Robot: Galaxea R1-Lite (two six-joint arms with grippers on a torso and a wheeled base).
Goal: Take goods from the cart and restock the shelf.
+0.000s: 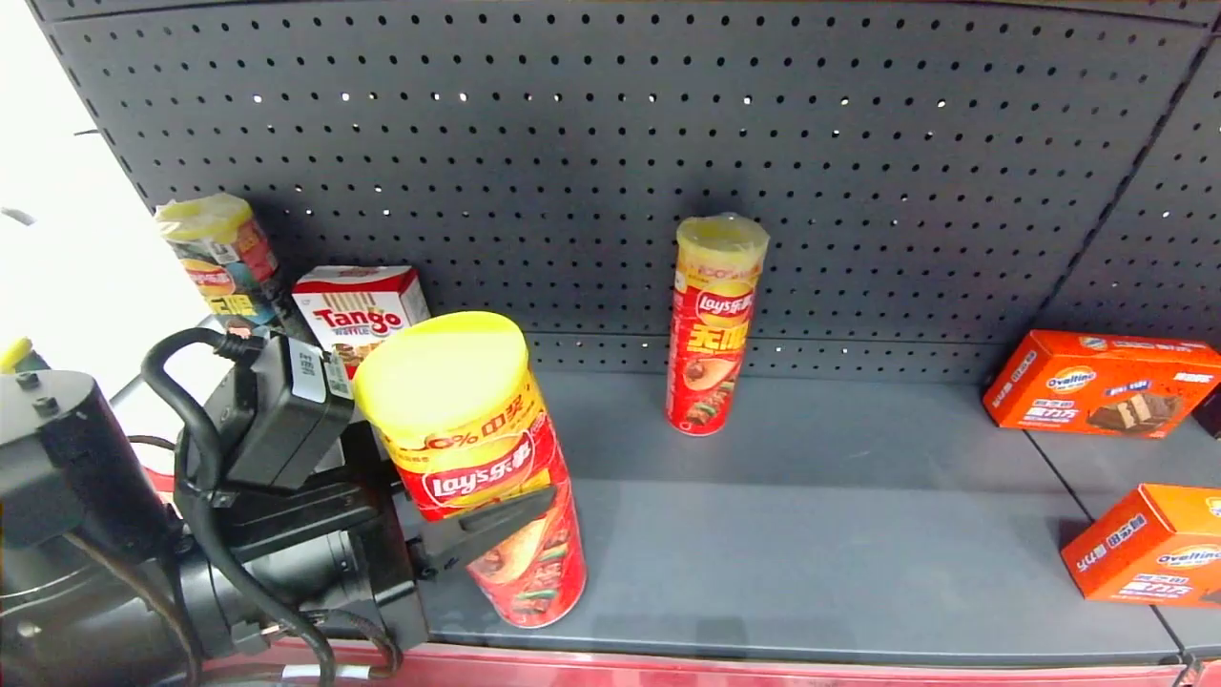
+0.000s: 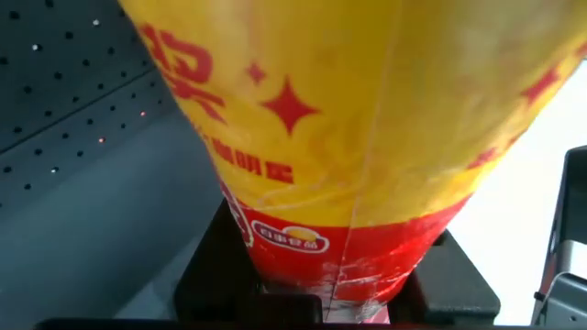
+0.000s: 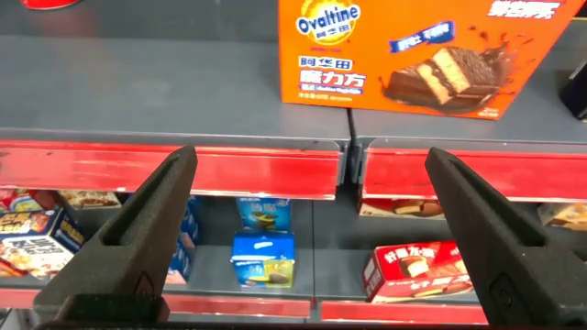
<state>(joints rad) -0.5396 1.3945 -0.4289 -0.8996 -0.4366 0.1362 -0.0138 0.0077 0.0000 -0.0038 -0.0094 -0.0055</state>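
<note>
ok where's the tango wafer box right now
Head view: Tango wafer box sits back left on the shelf, beside a chips can, behind the held can.

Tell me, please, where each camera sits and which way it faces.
Head view: on the head, looking forward and down at the shelf; the left gripper shows at lower left, clamping a chip can.
Left wrist view: on the left wrist, looking along its dark fingers at that can, close up.
Right wrist view: on the right wrist, facing the shelf's red front edge and an orange box; the right gripper, open, frames them.
Shared: head and left wrist views both show the held can and the pegboard.
</note>
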